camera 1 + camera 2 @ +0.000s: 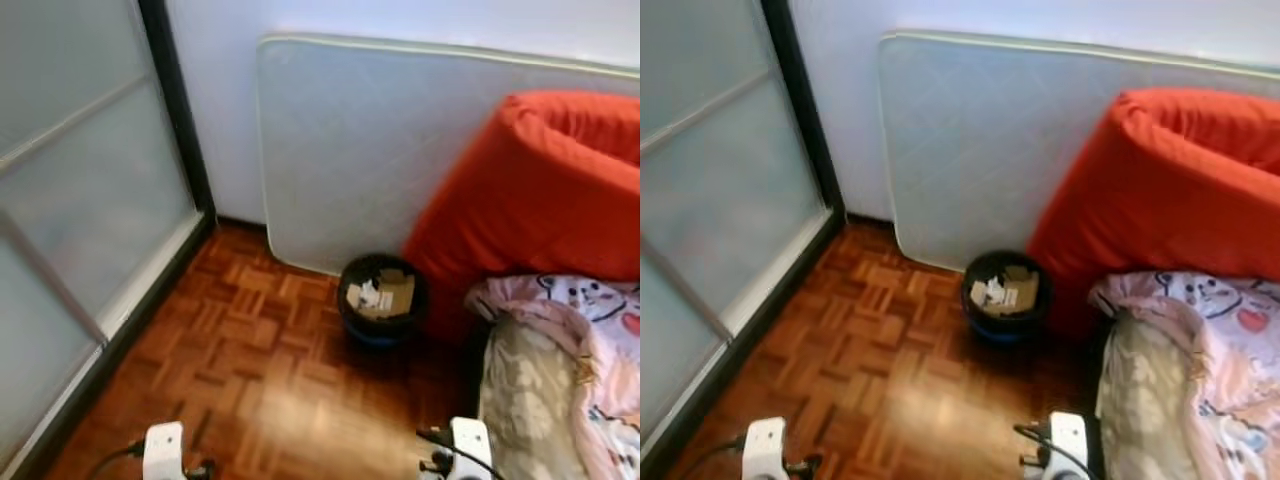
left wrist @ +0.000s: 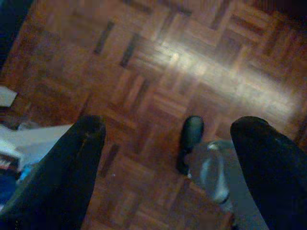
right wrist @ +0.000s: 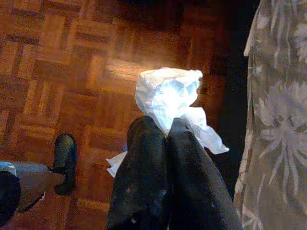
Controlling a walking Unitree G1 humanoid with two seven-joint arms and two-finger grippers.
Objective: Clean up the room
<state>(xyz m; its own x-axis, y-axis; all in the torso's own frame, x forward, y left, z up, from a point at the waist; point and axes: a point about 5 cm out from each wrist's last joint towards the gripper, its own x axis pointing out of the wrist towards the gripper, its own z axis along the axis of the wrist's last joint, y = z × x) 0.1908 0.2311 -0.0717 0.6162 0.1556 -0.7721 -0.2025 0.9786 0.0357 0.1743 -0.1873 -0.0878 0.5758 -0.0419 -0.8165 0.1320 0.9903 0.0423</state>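
Right gripper (image 3: pixel 165 136) clamped on tissue (image 3: pixel 168 96); left gripper (image 2: pixel 168 139) apart, idle. You risk dropping it short of bin (image 1: pixel 383 298) ahead.

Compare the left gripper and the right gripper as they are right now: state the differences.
The left gripper has its fingers spread wide apart; the right gripper has its fingers pressed together. The left gripper holds nothing, with bare parquet floor between its fingers; the right gripper pinches a crumpled white tissue. The right gripper hangs near the floral bedding; the left does not. Both have black fingers and hang above the parquet.
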